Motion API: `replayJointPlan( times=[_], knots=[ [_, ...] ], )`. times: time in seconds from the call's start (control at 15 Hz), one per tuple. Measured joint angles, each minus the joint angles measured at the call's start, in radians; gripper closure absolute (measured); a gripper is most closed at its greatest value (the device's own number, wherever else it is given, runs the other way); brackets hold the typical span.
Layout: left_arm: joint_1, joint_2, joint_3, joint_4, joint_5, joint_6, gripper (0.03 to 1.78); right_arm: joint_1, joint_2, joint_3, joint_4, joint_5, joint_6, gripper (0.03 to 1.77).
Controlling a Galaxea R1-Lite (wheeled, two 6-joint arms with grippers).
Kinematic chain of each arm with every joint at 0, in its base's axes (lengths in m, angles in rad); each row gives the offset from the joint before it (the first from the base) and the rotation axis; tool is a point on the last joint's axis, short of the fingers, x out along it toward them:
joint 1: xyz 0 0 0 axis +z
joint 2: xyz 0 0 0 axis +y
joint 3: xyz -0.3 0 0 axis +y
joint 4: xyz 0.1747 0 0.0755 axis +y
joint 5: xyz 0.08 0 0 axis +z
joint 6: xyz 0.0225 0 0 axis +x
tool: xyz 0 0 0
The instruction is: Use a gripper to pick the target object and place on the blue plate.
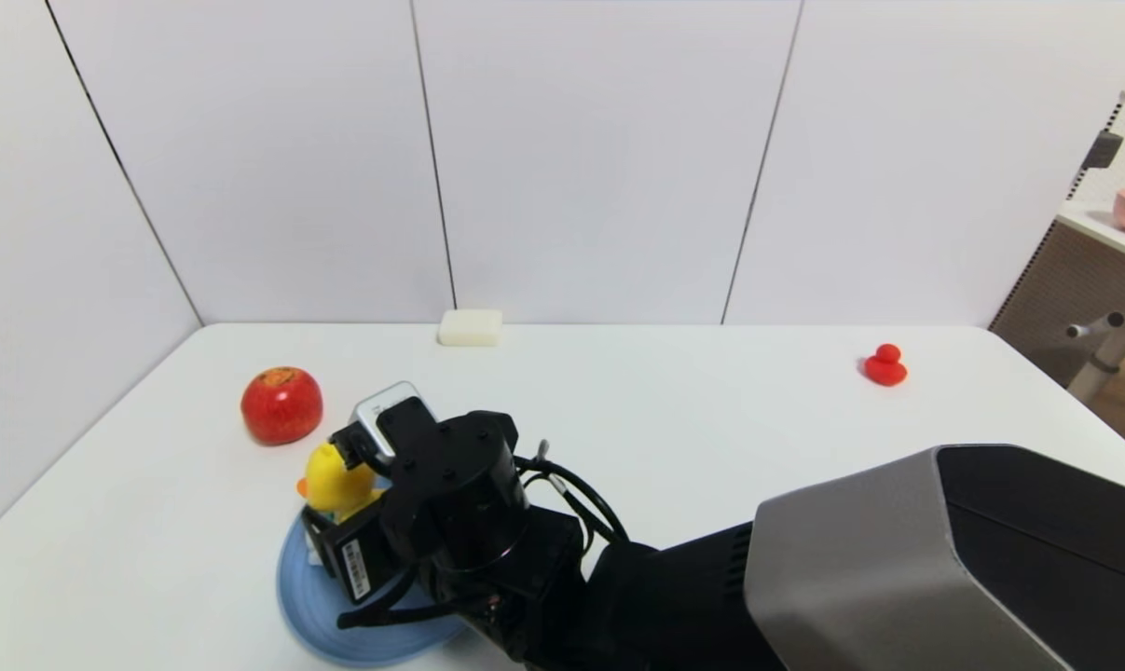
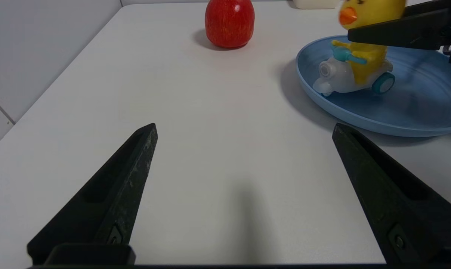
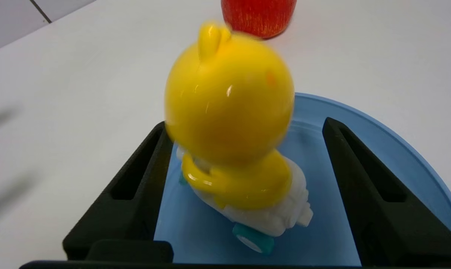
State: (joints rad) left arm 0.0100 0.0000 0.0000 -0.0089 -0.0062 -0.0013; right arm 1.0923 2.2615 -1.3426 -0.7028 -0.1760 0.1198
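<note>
Duck [image 1: 338, 480] on blue plate [image 1: 376, 615], upright, beak toward table's left side

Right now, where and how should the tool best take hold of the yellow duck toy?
Probably by the sides of the round head of the duck toy, coming from above. It sits upright on the blue plate, so its big head stands clear above the rim, while the white vehicle beneath lies low in the plate.
</note>
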Motion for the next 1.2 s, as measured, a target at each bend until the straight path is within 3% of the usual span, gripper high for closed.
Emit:
replayJointPlan(
  times=[0.33,0.73,0.93,1.2],
  knots=[
    [0.000,0.000,0.000,0.000,0.000,0.000,0.12,-0.018,-0.104,0.120,0.020,0.002,-0.005,0.26],
    [0.000,0.000,0.000,0.000,0.000,0.000,0.12,-0.088,-0.396,0.340,0.157,0.007,-0.003,0.17],
    [0.000,0.000,0.000,0.000,0.000,0.000,0.12,-0.216,-0.573,0.472,0.222,0.014,-0.002,0.14],
    [0.000,0.000,0.000,0.000,0.000,0.000,0.12,-0.457,-0.797,0.585,0.414,0.008,-0.001,0.12]
  ],
)
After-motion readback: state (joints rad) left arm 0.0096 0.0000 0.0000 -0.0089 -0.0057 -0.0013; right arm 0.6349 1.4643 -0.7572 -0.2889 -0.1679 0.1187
